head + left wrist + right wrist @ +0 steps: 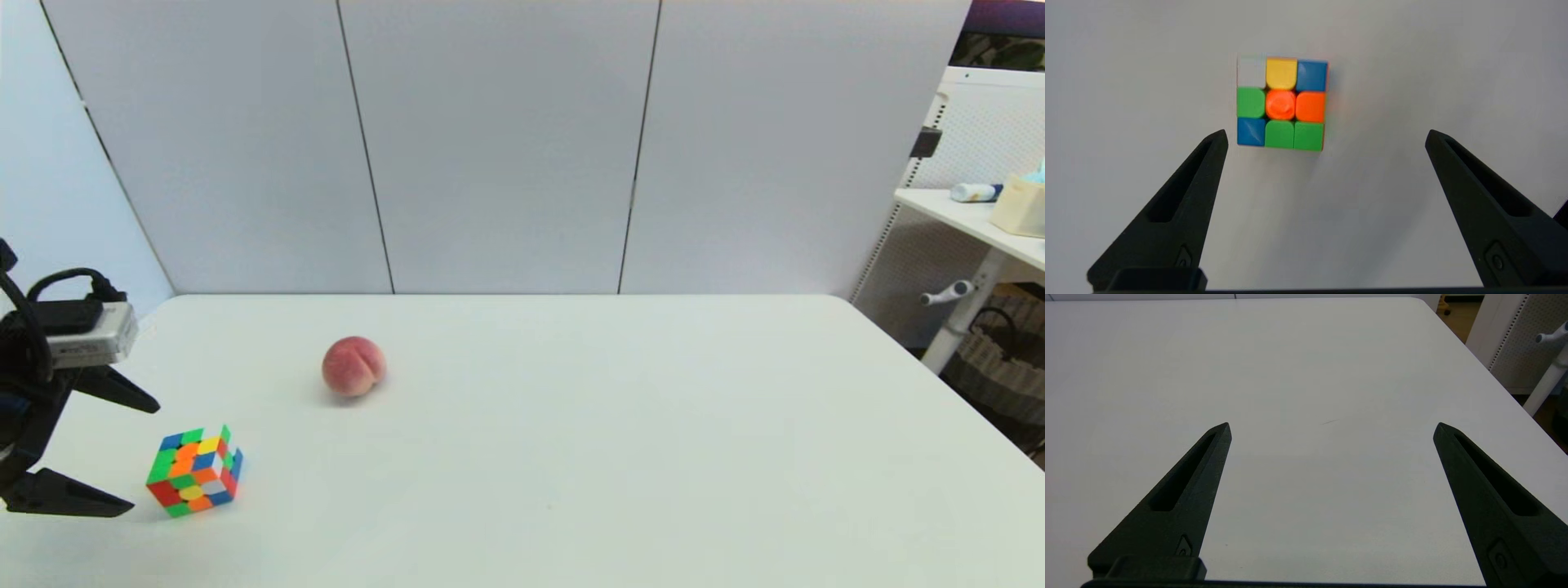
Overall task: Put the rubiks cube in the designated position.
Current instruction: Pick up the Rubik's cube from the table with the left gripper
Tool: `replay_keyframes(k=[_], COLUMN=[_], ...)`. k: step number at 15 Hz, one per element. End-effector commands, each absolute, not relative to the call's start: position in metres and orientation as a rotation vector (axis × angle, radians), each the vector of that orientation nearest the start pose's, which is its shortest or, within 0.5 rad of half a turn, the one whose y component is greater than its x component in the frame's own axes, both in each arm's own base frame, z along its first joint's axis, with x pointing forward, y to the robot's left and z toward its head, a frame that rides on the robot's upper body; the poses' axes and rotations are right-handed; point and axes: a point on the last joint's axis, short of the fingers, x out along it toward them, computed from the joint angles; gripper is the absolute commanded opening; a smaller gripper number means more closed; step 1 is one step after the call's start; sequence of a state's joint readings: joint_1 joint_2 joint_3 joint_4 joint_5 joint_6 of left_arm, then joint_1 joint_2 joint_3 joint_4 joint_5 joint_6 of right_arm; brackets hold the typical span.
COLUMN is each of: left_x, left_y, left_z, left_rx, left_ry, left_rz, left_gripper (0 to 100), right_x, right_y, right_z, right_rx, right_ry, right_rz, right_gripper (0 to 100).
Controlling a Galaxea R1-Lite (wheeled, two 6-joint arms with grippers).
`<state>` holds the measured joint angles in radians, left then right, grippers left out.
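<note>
The rubiks cube (195, 472) rests on the white table near its front left, a scrambled mix of green, orange, red, blue, yellow and white squares. My left gripper (140, 456) hovers just left of it and above the table, fingers spread wide and empty. From the left wrist view the cube (1282, 103) lies beyond the open fingertips (1220, 141), untouched. My right gripper (1332, 426) is open over bare table on the right side and does not show in the head view.
A round pink-red peach (353, 367) sits behind and to the right of the cube. Grey wall panels close off the table's far edge. A white side table (980, 224) with small items stands past the right edge.
</note>
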<state>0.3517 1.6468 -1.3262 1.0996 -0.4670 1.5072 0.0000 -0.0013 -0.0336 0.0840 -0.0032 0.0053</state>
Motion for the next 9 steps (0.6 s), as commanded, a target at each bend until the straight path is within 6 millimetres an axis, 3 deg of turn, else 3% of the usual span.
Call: replay_keyframes(k=[1,9], left_x=[0.243,0.263], left_y=[0.075,0.073], left_z=[0.189,0.173], left_rx=[0.731,0.725], left_ry=[0.944,0.943], left_rz=[-1.011,-1.044], left_gripper=[100,100], right_x=[-0.026,-0.026], right_y=[0.0,0.0], right_z=[0.076,0.076], right_rx=[0.003,0.006], right_ry=[0.051,0.051], right_rz=[-0.003,-0.003], right_gripper=[100,100])
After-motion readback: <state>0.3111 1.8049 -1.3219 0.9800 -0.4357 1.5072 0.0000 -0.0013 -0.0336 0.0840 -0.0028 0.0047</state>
